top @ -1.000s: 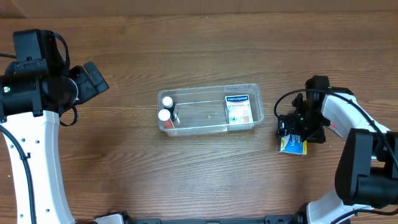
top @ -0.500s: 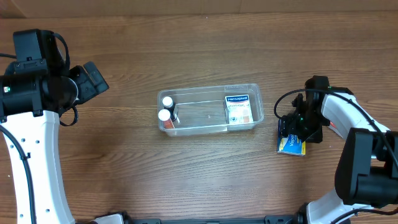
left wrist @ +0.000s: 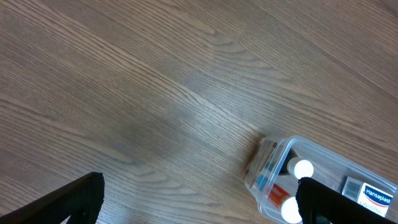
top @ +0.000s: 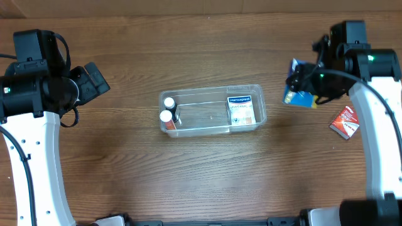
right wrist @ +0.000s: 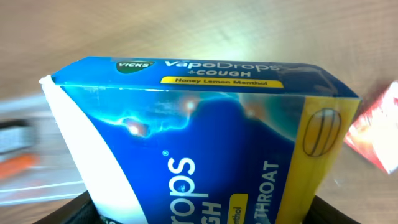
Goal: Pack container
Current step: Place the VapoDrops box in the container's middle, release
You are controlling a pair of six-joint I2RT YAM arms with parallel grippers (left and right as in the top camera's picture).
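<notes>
One blue and yellow cardboard box of Vicks VapoDrops (right wrist: 205,155) fills the right wrist view. It is pinched between the dark fingers (right wrist: 348,211) of the right gripper (top: 306,88), whose tips show at the bottom corners of that frame. Behind the box, at the right edge, a red and white flat packet (right wrist: 376,134) lies on the brown wooden table (right wrist: 186,31). A blurred clear shape sits at the left edge.

Seen from overhead, the held box (top: 296,97) is in the upper right of the frame, to the right of the clear plastic rectangular container (top: 212,125) and apart from it. The red packet (top: 345,122) lies lower right of the box, near it but not touching.

The container sits at the centre of the frame. Two white-capped small bottles (top: 167,109) stand side by side at its left end, and a white Hansaplast box (top: 239,110) lies at its right end.

Farthest off, at the left edge, the left gripper (left wrist: 199,205) has its black fingers (left wrist: 78,198) spread wide over bare wood, well apart from the container. The container's left end shows at the lower right of the left wrist view.
</notes>
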